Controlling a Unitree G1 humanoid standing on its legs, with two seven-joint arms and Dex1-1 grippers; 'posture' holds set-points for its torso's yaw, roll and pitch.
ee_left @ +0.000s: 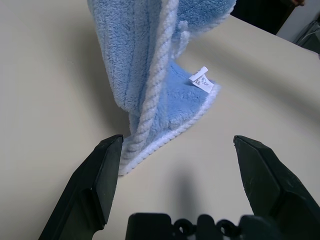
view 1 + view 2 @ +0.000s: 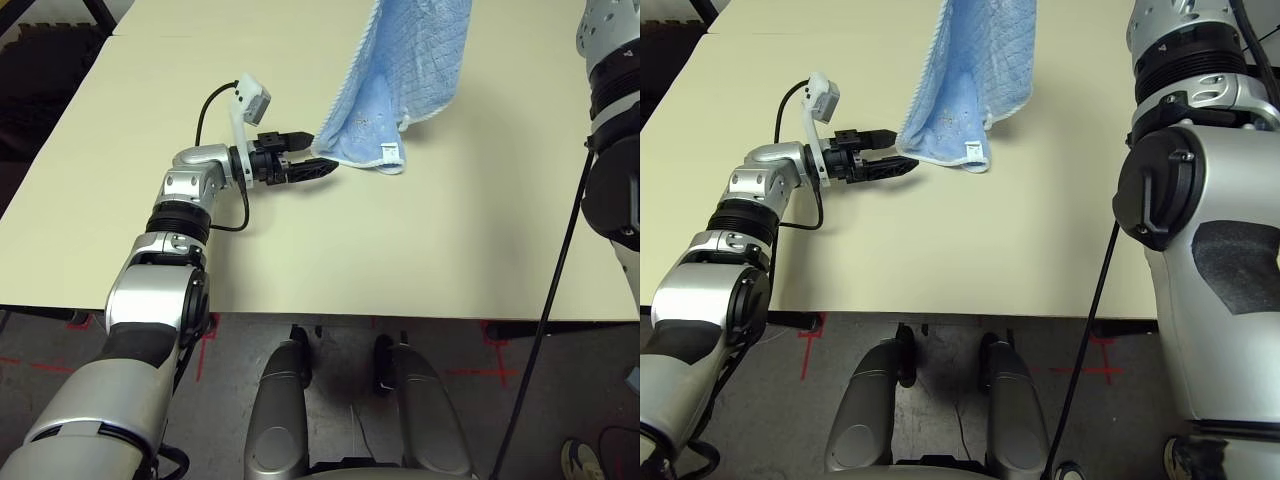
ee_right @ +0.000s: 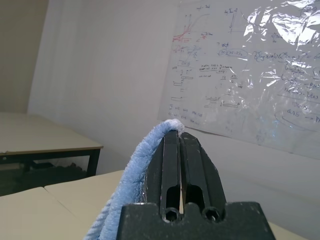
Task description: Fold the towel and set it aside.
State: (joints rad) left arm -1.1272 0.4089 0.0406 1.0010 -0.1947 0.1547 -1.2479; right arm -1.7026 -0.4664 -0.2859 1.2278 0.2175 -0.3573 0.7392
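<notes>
The right gripper, clamped shut, hung the towel so its bottom corner dangled just ahead of the left gripper's wide, empty jaws.

Towel end on cream table

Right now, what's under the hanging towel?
Under the towel is the bare table; its bottom end with the tag rests there. The spot beneath that end is covered.
</notes>
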